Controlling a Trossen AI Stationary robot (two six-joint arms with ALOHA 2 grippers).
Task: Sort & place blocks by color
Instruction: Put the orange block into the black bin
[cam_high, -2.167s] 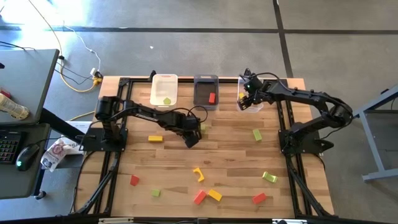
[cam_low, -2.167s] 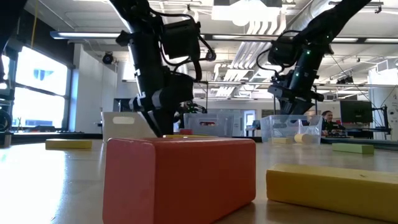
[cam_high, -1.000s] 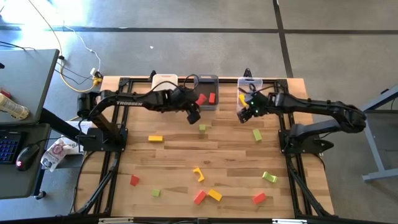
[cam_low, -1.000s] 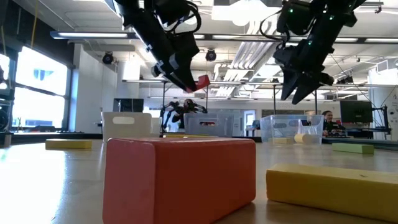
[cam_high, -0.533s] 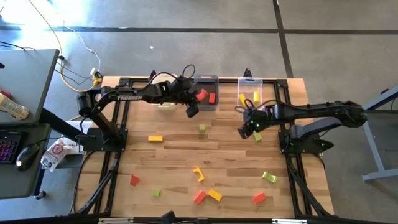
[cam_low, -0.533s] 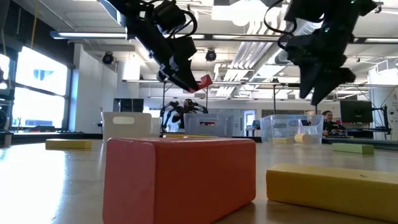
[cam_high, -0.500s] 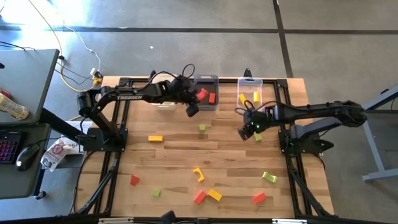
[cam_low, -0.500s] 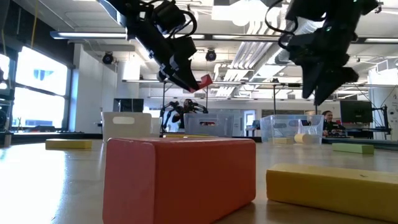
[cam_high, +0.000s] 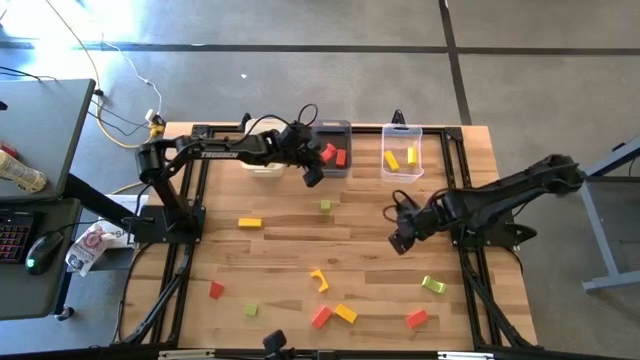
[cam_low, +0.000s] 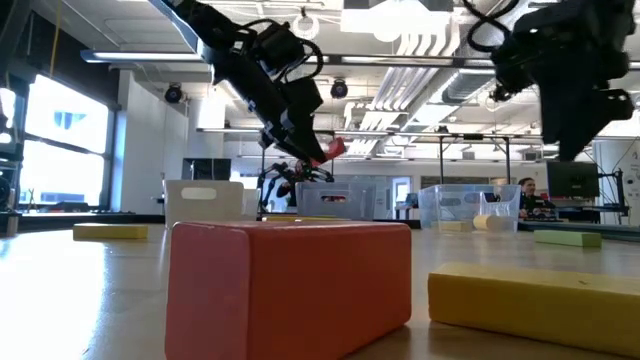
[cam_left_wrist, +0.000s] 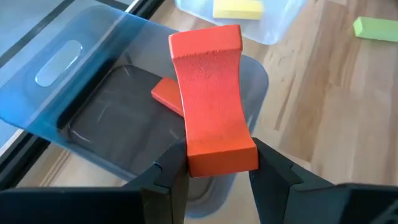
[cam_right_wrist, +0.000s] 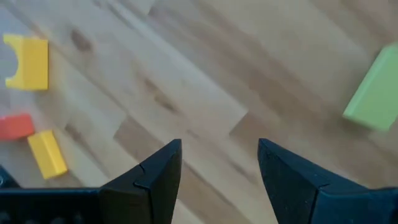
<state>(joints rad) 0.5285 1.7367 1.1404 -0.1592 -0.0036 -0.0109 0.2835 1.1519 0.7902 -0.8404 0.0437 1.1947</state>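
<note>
Several blocks (cam_high: 333, 313) are lying scattered near the tabletop's (cam_high: 280, 250) front edge. The right gripper (cam_high: 398, 240) is hovering mid-tabletop, fingers (cam_right_wrist: 155, 174) half open and empty. At the back edge, the left gripper (cam_high: 312, 178) is pinching a red block (cam_left_wrist: 212, 102) over the dark grey bin (cam_left_wrist: 99, 118).

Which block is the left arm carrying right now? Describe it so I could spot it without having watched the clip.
Look at the row of three bins along the table's far edge and find the dark grey bin in the middle. Over its near edge the left gripper grips a red bar, the only block held off the table; another red block lies in the bin.
</note>
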